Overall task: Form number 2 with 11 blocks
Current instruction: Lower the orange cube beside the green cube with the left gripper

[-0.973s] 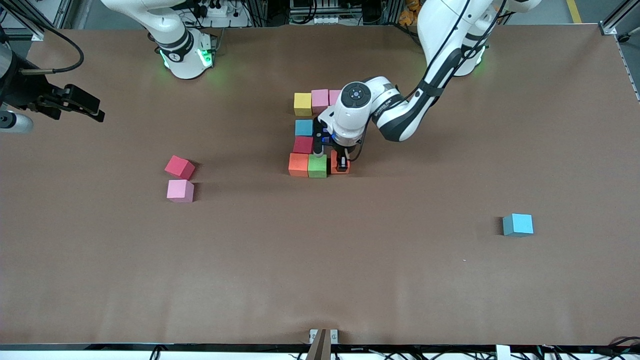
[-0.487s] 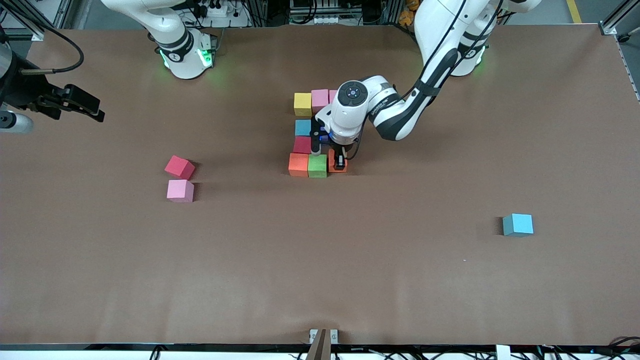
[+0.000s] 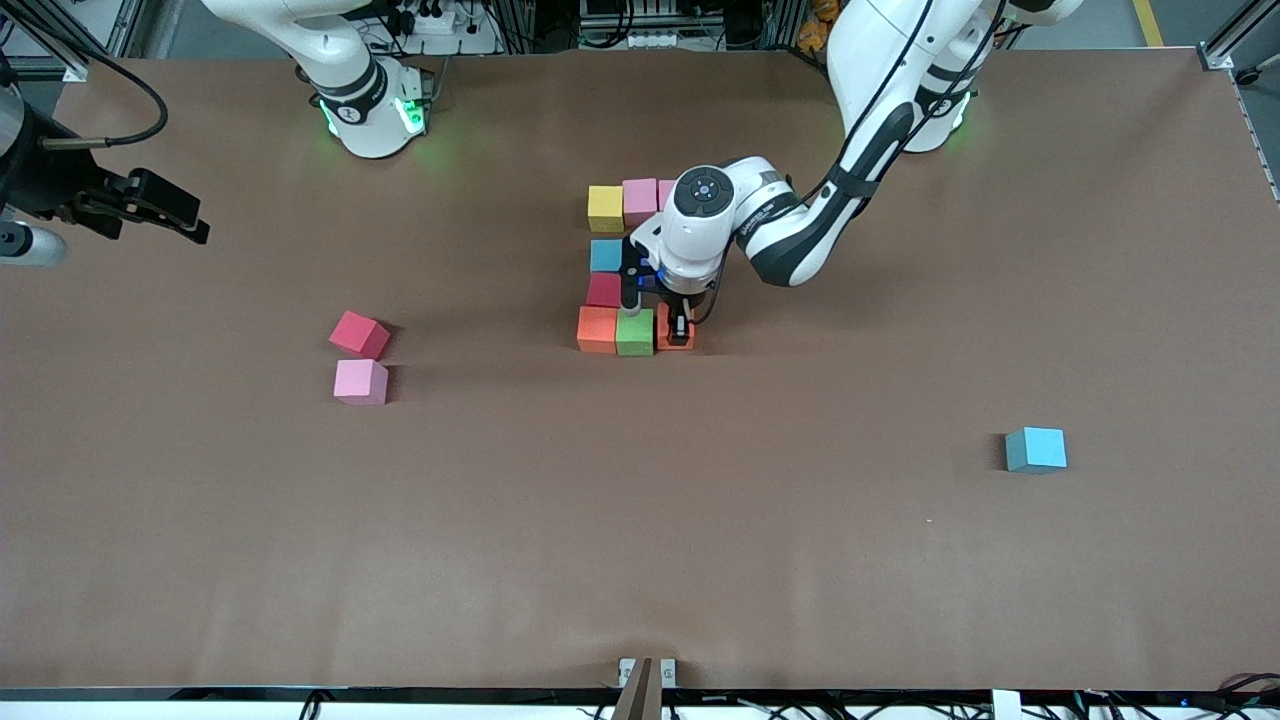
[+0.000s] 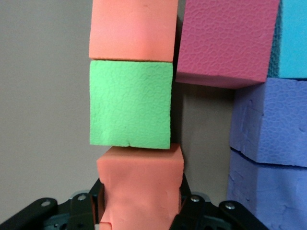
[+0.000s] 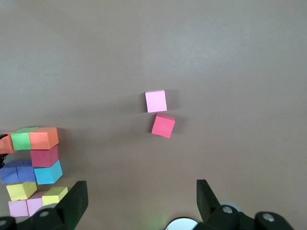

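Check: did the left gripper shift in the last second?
Yes, slightly. The left gripper, shut on the orange block, moved toward the green block, closing the gap.

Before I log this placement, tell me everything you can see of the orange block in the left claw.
The orange block is a matte foam cube with a pebbled surface. The left claw is shut on its sides. It sits upright on the table, its face against the green block, ending the row nearest the front camera.
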